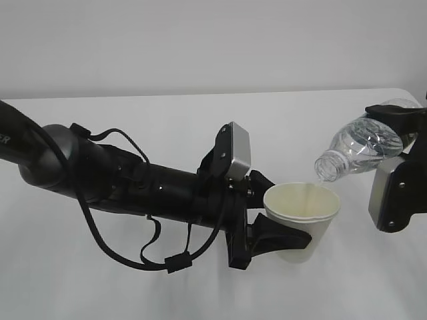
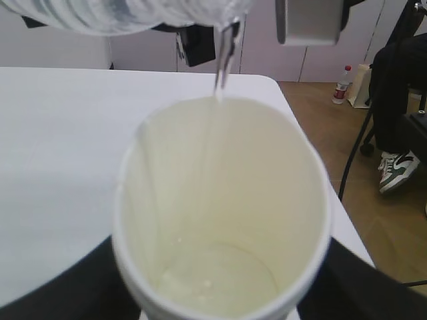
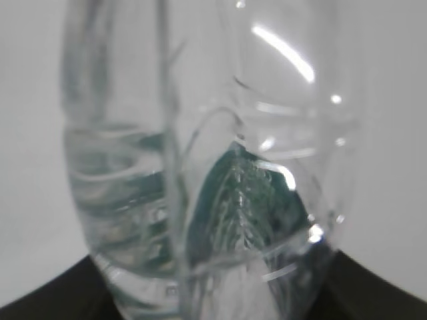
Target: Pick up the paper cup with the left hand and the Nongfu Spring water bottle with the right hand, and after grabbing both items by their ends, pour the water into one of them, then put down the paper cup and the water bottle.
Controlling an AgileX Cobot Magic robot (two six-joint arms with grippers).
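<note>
Bright, even, diffuse light; faint soft shadows on the desk point(image 1: 100, 293). Right wrist view blurred close-up, glare streaks on the bottle point(image 3: 220, 167). Left wrist view soft.

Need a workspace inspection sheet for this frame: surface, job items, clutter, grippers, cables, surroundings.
Surface: white table, bare where visible.
Job's things: paper cup upright, held off to the left gripper's front; water bottle tilted neck-down over the cup; a thin stream of water runs into it, little pooled at the bottom.
Clutter: nothing seen on the table.
Grippers: left gripper shut on the cup's wall; right gripper shut on the bottle's base end.
Cables: black loops hang under the left arm, clear of the cup.
Surroundings: seated person's shoe and a bottle on the floor beyond the table edge.
</note>
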